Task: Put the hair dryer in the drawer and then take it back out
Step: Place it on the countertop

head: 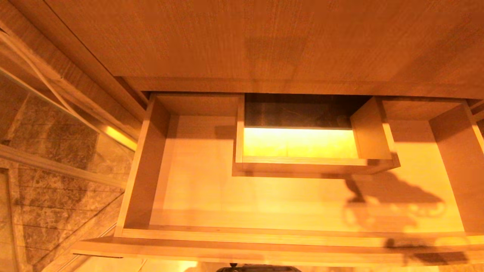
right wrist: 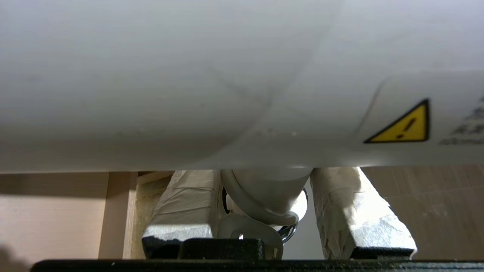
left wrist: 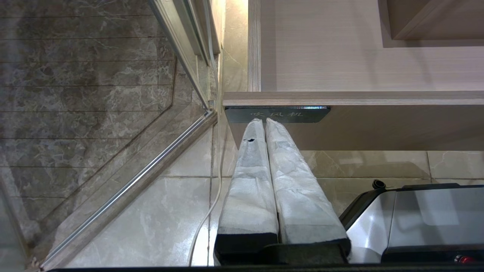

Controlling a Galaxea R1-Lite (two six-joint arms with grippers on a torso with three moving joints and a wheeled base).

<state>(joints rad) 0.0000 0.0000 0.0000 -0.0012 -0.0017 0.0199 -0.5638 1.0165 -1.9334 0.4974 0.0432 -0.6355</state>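
**Hair dryer held above the open drawer**

The drawer (head: pixel 159 196) stands pulled out, with nothing lying in it in the head view, only a shadow toward its right side. The hair dryer (right wrist: pixel 242 83) is not inside: it fills the right wrist view, a smooth white body with a yellow warning triangle, held by the right end effector (right wrist: pixel 264 211), whose taped fingers (right wrist: pixel 181 204) close on a narrower rounded part with cord beside it. Whether that part is the handle cannot be told for sure.

The body's long axis runs across the fingers; which end is the nozzle is hidden.

It will likely handle as a light, rigid plastic shell, smooth and somewhat slippery, so a grip on the narrow part suits it better than the broad head. The loose cord may snag on the drawer rim.

The left end effector (left wrist: pixel 263 121) is parked with fingers together, before the drawer's label plate (left wrist: pixel 278 114).
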